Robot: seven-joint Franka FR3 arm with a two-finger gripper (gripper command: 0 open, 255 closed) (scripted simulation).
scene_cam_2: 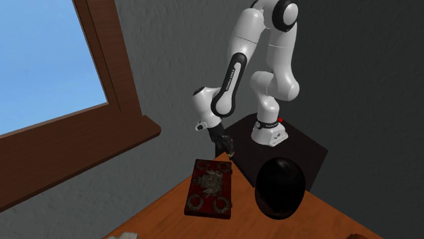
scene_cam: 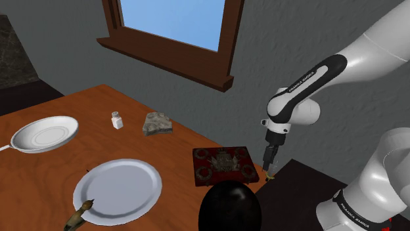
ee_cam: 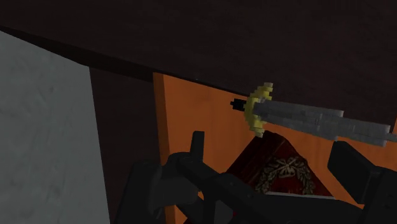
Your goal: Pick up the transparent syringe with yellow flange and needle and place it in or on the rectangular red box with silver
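Observation:
The syringe (ee_cam: 318,121) has a grey barrel, a yellow flange (ee_cam: 257,109) and a short dark tip. It is held in the air near the orange-brown table's corner nearest the stand, at my fingertips. A yellow speck of the syringe (scene_cam: 271,176) shows under my gripper (scene_cam: 269,168). The dark red box (scene_cam: 223,165) with silver ornaments lies flat on the table right beside it, toward the shoulder view's left. My gripper (ee_cam: 272,149) holds the syringe at its fingertips. The gripper (scene_cam_2: 227,146) also hovers past the box (scene_cam_2: 210,189).
A black egg-shaped thing (scene_cam: 230,207) stands close in front of the box. Farther along the table are a white plate (scene_cam: 118,187), a white frying pan (scene_cam: 45,133), a small shaker (scene_cam: 117,120) and a grey lump (scene_cam: 158,123). A grey wall and a window (scene_cam: 177,23) run behind.

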